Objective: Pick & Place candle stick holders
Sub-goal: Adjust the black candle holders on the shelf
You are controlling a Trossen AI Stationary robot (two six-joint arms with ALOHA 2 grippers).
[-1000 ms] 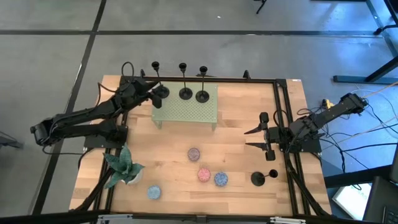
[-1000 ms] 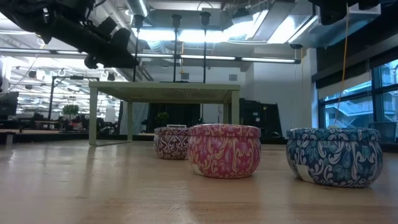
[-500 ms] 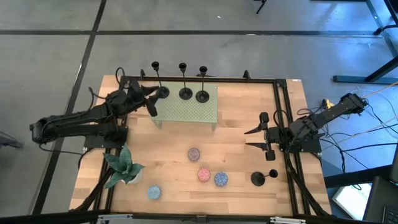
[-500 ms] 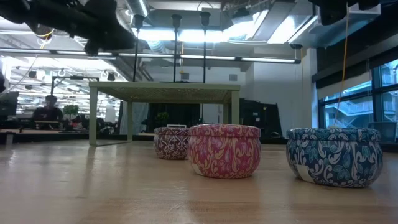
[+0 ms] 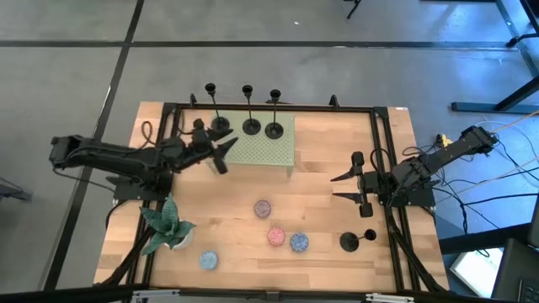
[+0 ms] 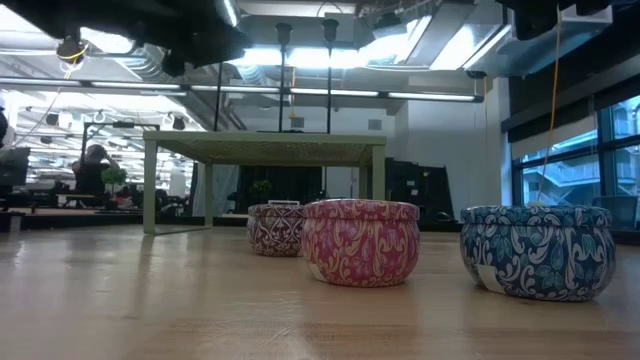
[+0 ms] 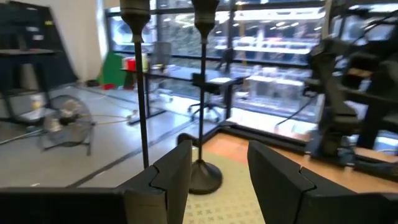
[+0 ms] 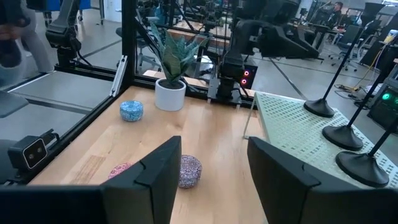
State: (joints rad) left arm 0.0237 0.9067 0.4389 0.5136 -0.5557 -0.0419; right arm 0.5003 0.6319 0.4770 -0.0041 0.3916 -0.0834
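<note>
- Though the low view hides the bases of the three slim black candle stick holders on the stand, the high view shows them whole in a row on the pale green perforated stand.
- Fourth black candle stick holder stands upright on the light wooden table, near the right edge, just beside the right arm's base.
- Left gripper hovers over the stand's left edge, jaws parted, nothing between them; left wrist view shows the gap lined up on one holder's base, a second stem beside it.
- Right gripper sits right of the stand, apart from it, jaws spread, empty.
- Low view: both grippers mostly out of frame at the top, only dark undersides visible.
- Four small round speckled candles on the table: grey-pink, pink, blue, light blue.
- Potted green plant in a white pot at the front left.
- Low view: three candle tins block the near tabletop; a person is seated far behind in the room, blurred.
</note>
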